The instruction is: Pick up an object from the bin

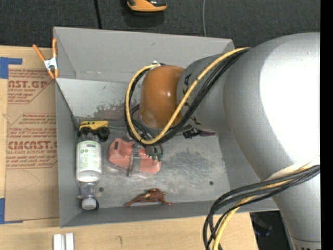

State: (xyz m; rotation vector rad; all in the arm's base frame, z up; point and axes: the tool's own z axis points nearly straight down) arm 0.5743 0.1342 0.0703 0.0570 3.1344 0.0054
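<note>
The gripper (136, 164) sits on a pink block (118, 152) left of centre on the scuffed grey floor of the bin (200, 163). Whether it is apart or clamped cannot be told, as the orange cover (158, 95) and cables hide most of it. A bottle (88, 161) and a yellow truck (93, 127) lie to the left, and a brown figure (150, 197) lies below.

Four things are carried on the scuffed floor of the grey metal bin (208, 165). A yellow toy truck (93, 127) is set by the left wall, and a clear bottle (88, 165) is laid just in front of it. A pink lump (122, 155) is seen beside the bottle, and a reddish-brown figure (150, 197) near the front wall.
</note>
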